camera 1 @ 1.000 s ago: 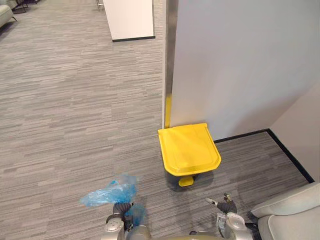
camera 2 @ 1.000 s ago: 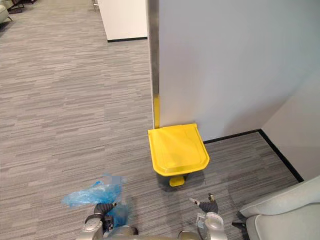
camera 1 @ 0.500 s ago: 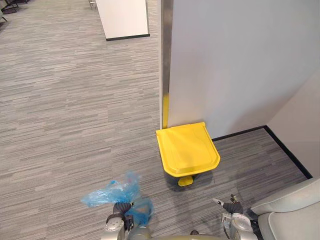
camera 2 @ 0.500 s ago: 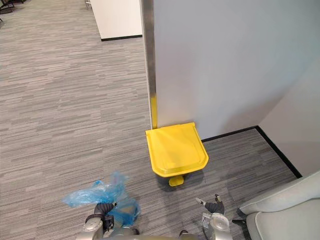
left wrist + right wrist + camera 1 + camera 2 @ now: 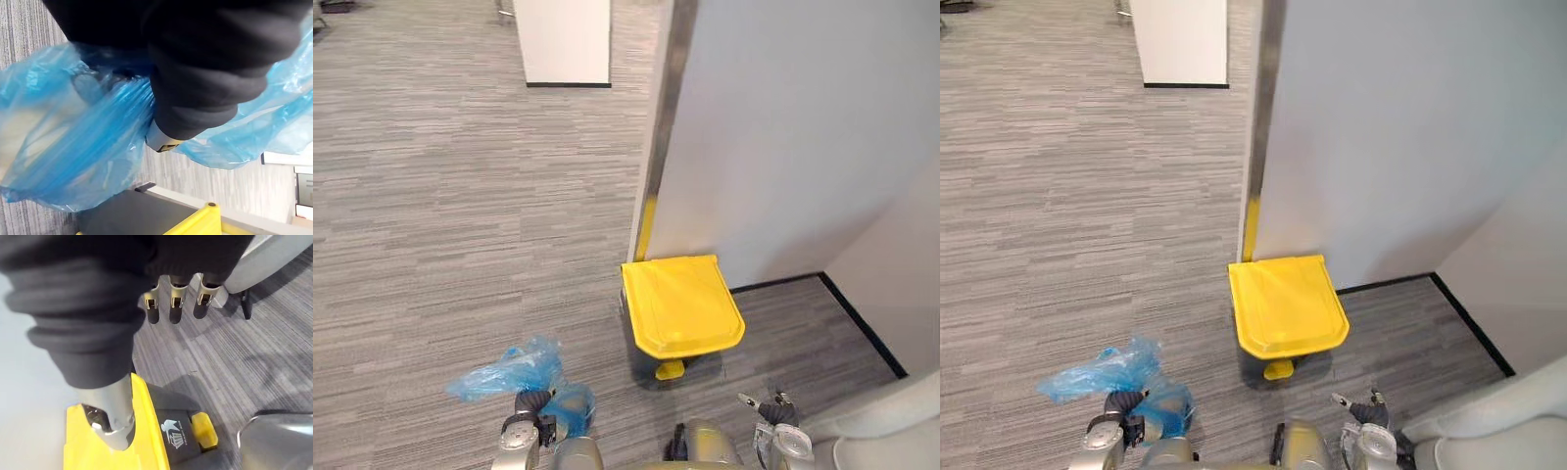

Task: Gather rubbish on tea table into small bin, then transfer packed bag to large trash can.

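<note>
A trash can with a shut yellow lid (image 5: 680, 304) and a yellow foot pedal (image 5: 670, 369) stands on the carpet against the grey wall's corner. My left hand (image 5: 532, 403) is low at the left of the can, shut on the gathered top of a blue plastic bag (image 5: 509, 370). The bag (image 5: 73, 147) bulges past my thumb (image 5: 164, 139) in the left wrist view. My right hand (image 5: 771, 409) hangs open to the can's right, holding nothing. Its fingers (image 5: 171, 301) point over the carpet, with the lid (image 5: 146, 440) and pedal (image 5: 204, 428) close by.
A grey wall (image 5: 783, 127) with a metal corner strip (image 5: 664, 117) rises behind the can. A pale grey seat (image 5: 891, 431) sits at the lower right. A white cabinet (image 5: 568, 39) stands far back. Open carpet stretches to the left.
The whole picture has shifted, so the camera moved; the can now sits a little lower in view. The bag stays in my left hand and the lid stays shut.
</note>
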Motion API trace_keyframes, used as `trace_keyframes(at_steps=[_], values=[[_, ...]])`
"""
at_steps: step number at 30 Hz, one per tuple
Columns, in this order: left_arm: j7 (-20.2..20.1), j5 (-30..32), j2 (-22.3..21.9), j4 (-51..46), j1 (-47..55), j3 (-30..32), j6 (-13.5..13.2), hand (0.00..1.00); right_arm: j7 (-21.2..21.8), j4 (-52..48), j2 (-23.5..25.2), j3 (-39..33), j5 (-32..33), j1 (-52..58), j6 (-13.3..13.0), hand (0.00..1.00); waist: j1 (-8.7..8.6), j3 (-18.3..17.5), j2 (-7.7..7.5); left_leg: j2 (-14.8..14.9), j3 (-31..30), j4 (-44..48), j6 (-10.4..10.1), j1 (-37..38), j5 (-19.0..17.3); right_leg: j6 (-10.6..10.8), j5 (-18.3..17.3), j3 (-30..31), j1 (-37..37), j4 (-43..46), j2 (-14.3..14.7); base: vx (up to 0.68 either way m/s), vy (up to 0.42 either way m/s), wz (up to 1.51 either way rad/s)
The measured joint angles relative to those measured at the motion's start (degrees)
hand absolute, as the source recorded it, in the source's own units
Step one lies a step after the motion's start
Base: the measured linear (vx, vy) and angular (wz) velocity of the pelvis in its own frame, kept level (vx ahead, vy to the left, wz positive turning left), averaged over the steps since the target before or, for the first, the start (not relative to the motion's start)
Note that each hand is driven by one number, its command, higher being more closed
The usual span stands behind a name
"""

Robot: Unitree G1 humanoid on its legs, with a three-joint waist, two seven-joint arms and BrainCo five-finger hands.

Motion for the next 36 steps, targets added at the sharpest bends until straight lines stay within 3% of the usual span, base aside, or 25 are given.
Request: trace_keyframes(at_steps=[1,2,4,7,8,15,18,24,27,31,32,36], values=[[0.0,0.0,-0.8,0.0,-0.6,-1.2,-0.2,1.00,0.0,0.0,-1.3,-1.9,0.6,0.0,0.0,0.00,0.44,0.7,1.87,0.8,-1.0,-0.4,-0.3,1.0,-0.6,0.2,-2.7,-0.9,0.0,2.5,0.7,0.30,-0.134,0.48],[-0.2,0.1,-0.7,0.0,-1.0,-1.8,-0.4,1.00,-0.1,-0.2,-1.4,-2.9,1.1,-0.3,-0.1,0.00,0.37,0.9,2.23,0.6,-1.5,-1.2,-0.3,1.3,-0.6,0.3,-3.1,-1.0,-0.4,4.0,0.4,0.28,-0.133,0.39],[-0.1,0.2,-0.8,0.0,-1.7,-2.2,-0.6,1.00,0.0,-0.6,-1.4,-6.2,2.6,0.0,0.0,0.00,0.24,1.3,1.98,0.6,-2.5,-3.7,-0.8,3.9,-0.8,-0.8,-4.5,-1.9,-0.8,9.3,-0.5,0.32,-0.205,0.44],[-0.2,0.2,-0.7,0.0,-1.7,-2.0,-0.6,1.00,-0.1,-0.6,-1.3,-9.7,6.1,1.5,-0.2,0.00,0.02,0.5,2.73,2.8,-4.9,-6.4,-2.5,7.3,-1.4,-0.7,-10.5,-4.7,0.3,14.3,-0.3,0.29,-0.153,0.29],[-0.2,0.2,-1.1,0.0,-1.5,-1.2,-0.6,1.00,-0.1,-0.6,-1.1,-10.6,7.4,1.7,-0.2,0.00,-0.09,-0.4,2.80,3.5,-5.0,-8.9,-3.9,8.2,-0.3,-0.7,-11.0,-5.2,0.4,13.9,0.4,0.33,-0.164,0.16],[-0.3,0.2,-1.7,-0.5,-1.3,-0.9,-0.6,1.00,-0.2,-0.6,0.8,-9.3,10.0,1.3,-0.9,0.00,-0.31,-2.2,2.31,4.6,-2.7,-13.7,-6.0,9.7,3.8,-2.3,-10.1,-5.2,1.1,10.6,1.9,0.16,-0.064,-0.08],[-0.3,0.2,-1.0,-1.8,0.0,-1.1,-0.7,1.00,0.0,-0.6,1.8,-3.3,9.8,0.1,-1.0,0.00,-1.16,-3.3,1.45,3.9,-2.5,-13.2,-6.0,7.7,3.8,-2.3,-9.1,-4.4,-0.7,10.1,1.7,-0.04,0.012,-0.06],[-0.3,0.1,0.6,-2.2,0.7,-2.6,-0.7,1.00,0.5,-0.7,2.5,9.0,5.6,-3.5,-0.9,0.00,0.04,-4.0,1.21,2.7,-0.8,-12.6,-5.6,3.0,3.5,-2.4,-6.3,-2.2,-6.1,9.4,1.8,-0.10,-0.004,-0.13],[-0.2,0.0,0.9,-3.6,0.4,-4.0,-0.8,1.00,0.8,-0.9,2.3,12.6,3.6,-5.7,-0.8,0.00,0.45,-3.5,1.62,2.6,-1.9,-11.5,-5.5,0.1,3.4,-2.2,-5.9,-2.9,-7.8,9.3,1.3,-0.13,-0.058,0.17],[-0.1,-0.1,1.2,-3.6,-1.3,-3.9,-1.0,1.00,1.2,-3.9,2.2,17.4,3.0,-9.4,-0.9,0.00,0.96,-1.1,1.74,2.5,-3.9,-10.0,-5.4,-3.5,3.2,-2.3,-4.9,-4.0,-9.9,9.4,0.6,-0.11,-0.071,0.19],[-0.1,-0.2,1.2,-3.9,-1.8,-4.0,-1.3,1.00,1.3,-5.1,2.1,18.9,2.1,-10.7,-0.9,0.00,1.94,-0.2,1.81,2.5,-4.4,-9.7,-5.5,-4.3,3.2,-2.3,-4.7,-4.2,-10.6,9.5,0.6,-0.07,-0.092,0.10],[0.0,-1.1,1.7,-5.5,-2.7,-4.0,-1.9,1.00,1.3,-7.2,0.4,23.2,0.6,-16.6,-0.9,0.00,2.12,2.5,1.99,2.6,-7.0,-9.3,-6.1,-7.1,3.7,-2.2,-4.7,-5.6,-12.5,10.0,0.5,-0.03,-0.113,0.17]])
